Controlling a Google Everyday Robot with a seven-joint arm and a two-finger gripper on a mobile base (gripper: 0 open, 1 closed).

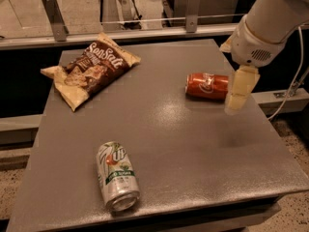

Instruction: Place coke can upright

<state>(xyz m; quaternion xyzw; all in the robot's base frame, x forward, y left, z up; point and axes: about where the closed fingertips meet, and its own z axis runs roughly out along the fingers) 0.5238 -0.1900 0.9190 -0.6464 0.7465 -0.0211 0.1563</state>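
Note:
The coke can (206,85), red-orange with a white script logo, lies on its side at the right of the grey table (193,153), its long axis running left-right. My gripper (236,98) hangs from the white arm (263,30) at the upper right. It points down just over the can's right end and covers that end. It holds nothing that I can see.
A brown and cream chip bag (91,67) lies at the table's back left. A silver-and-green 7up can (117,176) lies on its side near the front left edge. A metal rail (145,30) runs behind the table. A cable (294,88) hangs at the right.

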